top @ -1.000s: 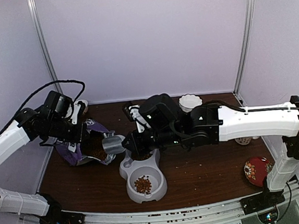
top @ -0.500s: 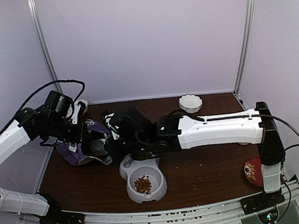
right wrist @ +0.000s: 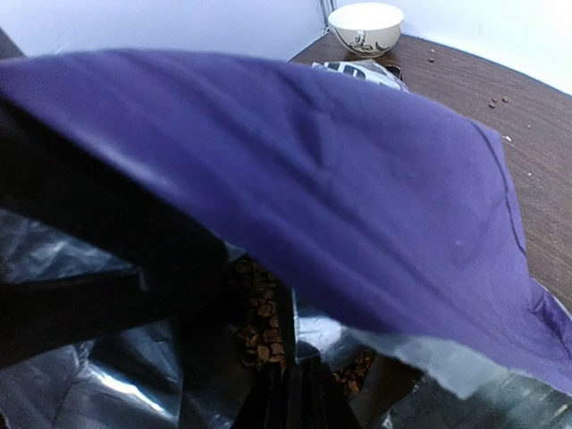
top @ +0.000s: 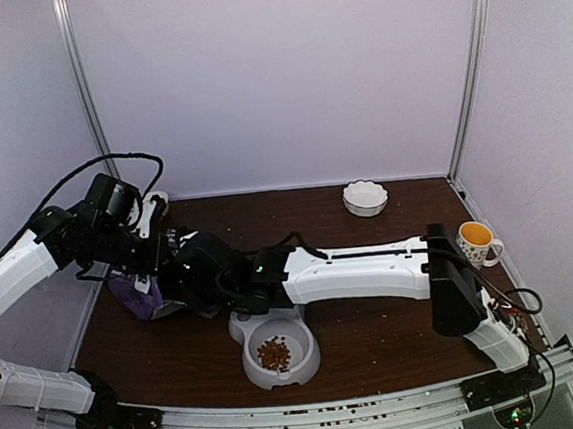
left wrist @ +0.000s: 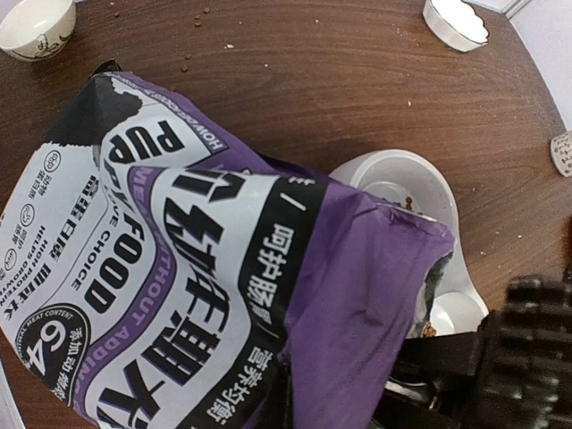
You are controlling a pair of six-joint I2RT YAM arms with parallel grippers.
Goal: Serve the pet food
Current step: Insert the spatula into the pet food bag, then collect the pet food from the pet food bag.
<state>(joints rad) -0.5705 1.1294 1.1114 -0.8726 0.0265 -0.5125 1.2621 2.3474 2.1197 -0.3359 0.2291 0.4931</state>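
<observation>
Left gripper (top: 150, 259) pinched shut on bag (left wrist: 223, 268) rim, bag tilted toward bowl (top: 312, 358). Right gripper (right wrist: 288, 398) deep in bag mouth, jaws hidden, can't tell. Kibble (right wrist: 259, 332) inside bag; more in bowl's near compartment.

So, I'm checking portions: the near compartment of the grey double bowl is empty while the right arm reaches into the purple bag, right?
No: the near compartment of the grey double bowl holds pet food, per the top external view. The right arm does reach into the purple bag.
</observation>
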